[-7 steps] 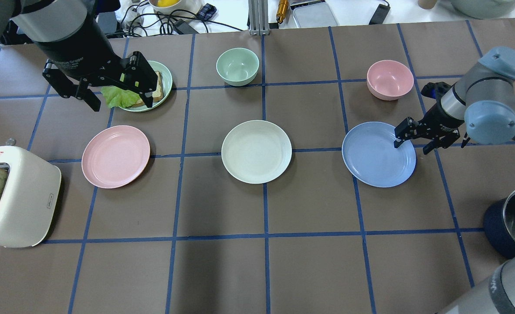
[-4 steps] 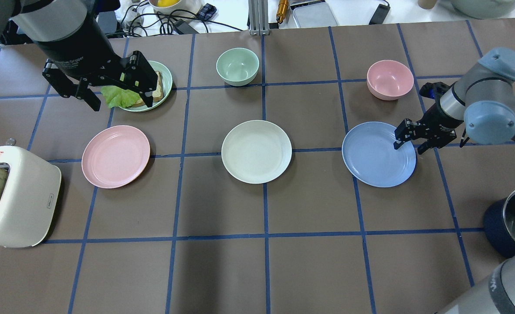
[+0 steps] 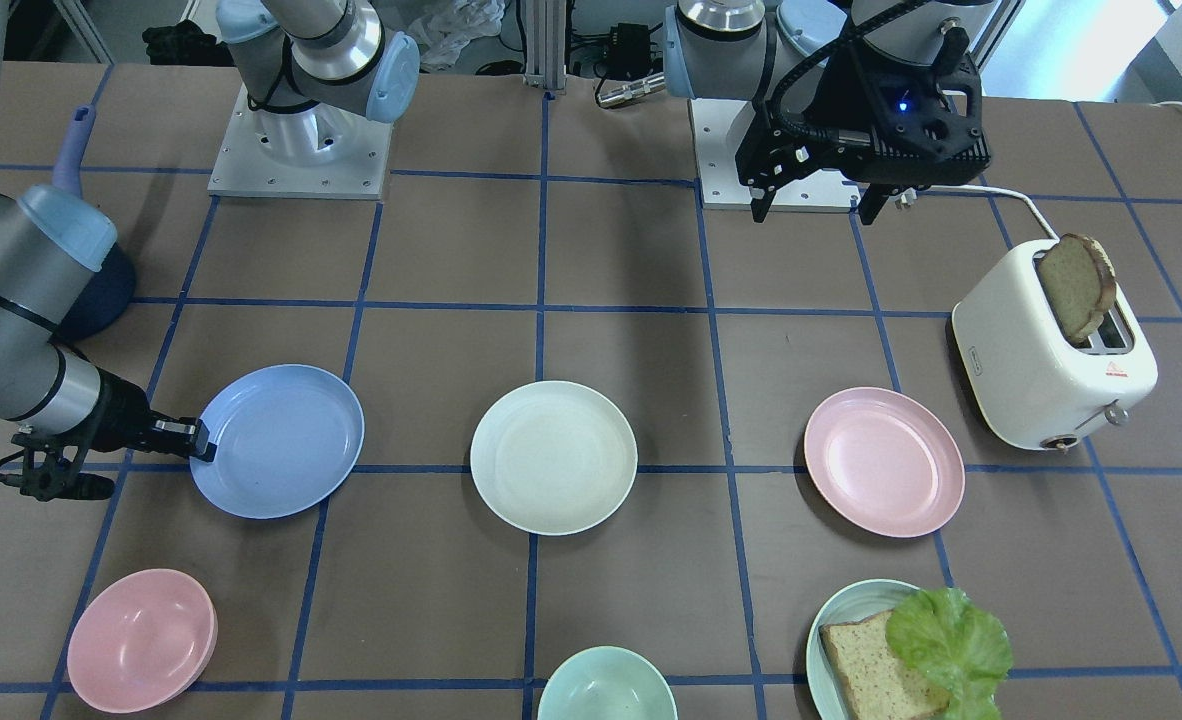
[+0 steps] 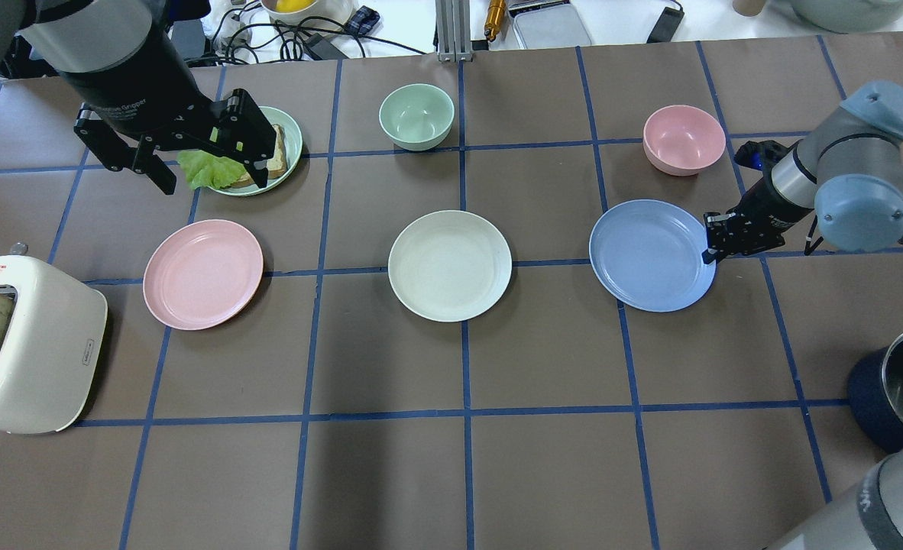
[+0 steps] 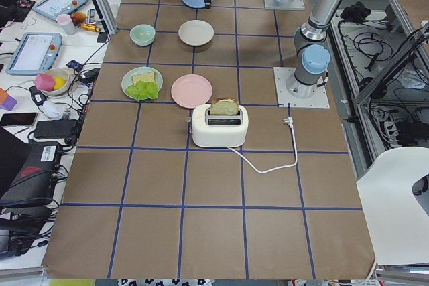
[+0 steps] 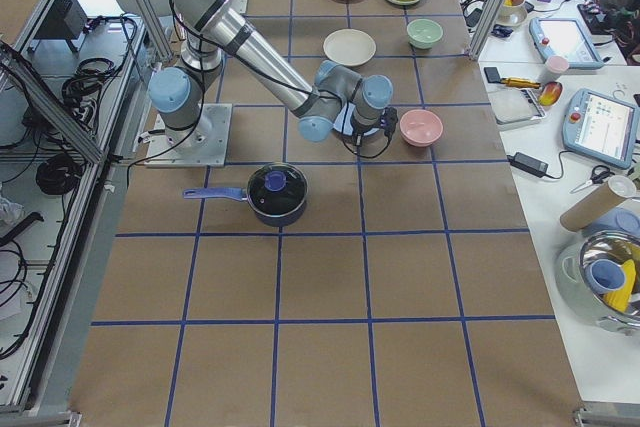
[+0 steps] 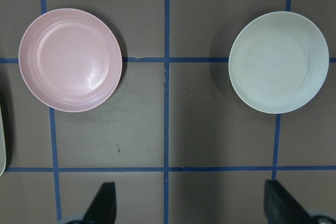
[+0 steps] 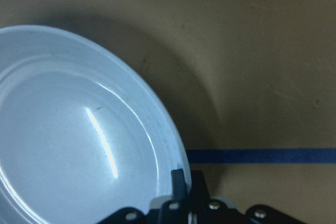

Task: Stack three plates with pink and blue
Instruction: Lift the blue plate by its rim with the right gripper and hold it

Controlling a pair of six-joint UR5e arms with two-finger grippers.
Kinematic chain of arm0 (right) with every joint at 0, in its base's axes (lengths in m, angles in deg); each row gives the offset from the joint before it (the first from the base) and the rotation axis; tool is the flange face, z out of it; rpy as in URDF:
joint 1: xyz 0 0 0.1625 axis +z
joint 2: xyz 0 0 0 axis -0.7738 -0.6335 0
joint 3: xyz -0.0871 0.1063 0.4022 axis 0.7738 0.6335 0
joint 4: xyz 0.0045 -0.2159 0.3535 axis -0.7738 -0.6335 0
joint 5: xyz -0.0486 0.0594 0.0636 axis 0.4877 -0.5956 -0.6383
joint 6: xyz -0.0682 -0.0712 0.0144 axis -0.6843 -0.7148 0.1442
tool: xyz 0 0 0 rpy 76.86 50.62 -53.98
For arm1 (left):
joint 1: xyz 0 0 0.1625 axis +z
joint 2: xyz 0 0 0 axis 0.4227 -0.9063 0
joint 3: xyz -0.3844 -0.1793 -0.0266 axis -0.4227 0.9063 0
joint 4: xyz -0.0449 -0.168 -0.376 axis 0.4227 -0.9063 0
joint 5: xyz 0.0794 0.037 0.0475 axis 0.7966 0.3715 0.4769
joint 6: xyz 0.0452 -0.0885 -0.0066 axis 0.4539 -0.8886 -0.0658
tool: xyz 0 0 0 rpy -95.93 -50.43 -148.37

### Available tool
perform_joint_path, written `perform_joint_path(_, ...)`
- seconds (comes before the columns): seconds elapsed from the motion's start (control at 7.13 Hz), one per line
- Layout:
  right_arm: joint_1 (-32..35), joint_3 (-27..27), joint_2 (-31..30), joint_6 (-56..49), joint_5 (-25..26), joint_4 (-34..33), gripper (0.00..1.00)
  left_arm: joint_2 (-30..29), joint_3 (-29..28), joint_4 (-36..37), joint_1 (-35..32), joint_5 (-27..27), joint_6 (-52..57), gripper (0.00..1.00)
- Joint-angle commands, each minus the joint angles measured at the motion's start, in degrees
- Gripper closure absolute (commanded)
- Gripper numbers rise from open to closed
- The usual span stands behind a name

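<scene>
Overhead exterior, right side: right gripper fingers pinch the blue plate rim; next, probably slide it a little away from the cream plate.

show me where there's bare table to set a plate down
The robot-side row of squares, between the toaster and the dark pot, is bare. Narrower gaps flank the cream plate, toward the pink plate and blue plate. The far row is crowded: sandwich plate, mint bowl, pink bowl.

You see a toaster holding a bread slice, a mint bowl, a pink bowl, a green plate with bread and lettuce, and a lidded dark pot.
</scene>
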Motion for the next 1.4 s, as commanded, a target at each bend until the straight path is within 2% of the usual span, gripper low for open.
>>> perform_joint_path(0.0, 0.00, 2.10, -0.65, -0.39, 0.13, 1.78, 1.00, 0.00, 0.00, 0.00, 0.00, -0.02, 0.07, 0.00)
perform_joint_path(0.28, 0.35, 6.49, -2.05, -0.39, 0.13, 9.75, 1.00, 0.00, -0.09, 0.00, 0.00, -0.02, -0.02, 0.00)
perform_joint_path(0.42, 0.44, 7.73, -2.15, -0.47, 0.04, 10.92, 1.00, 0.00, 0.00, 0.00, 0.09, -0.02, -0.02, 0.00)
perform_joint_path(1.26, 0.61, 7.83, -3.20, -0.39, -0.05, 10.94, 1.00, 0.00, -0.09, 0.00, 0.09, 0.07, -0.02, 0.00)
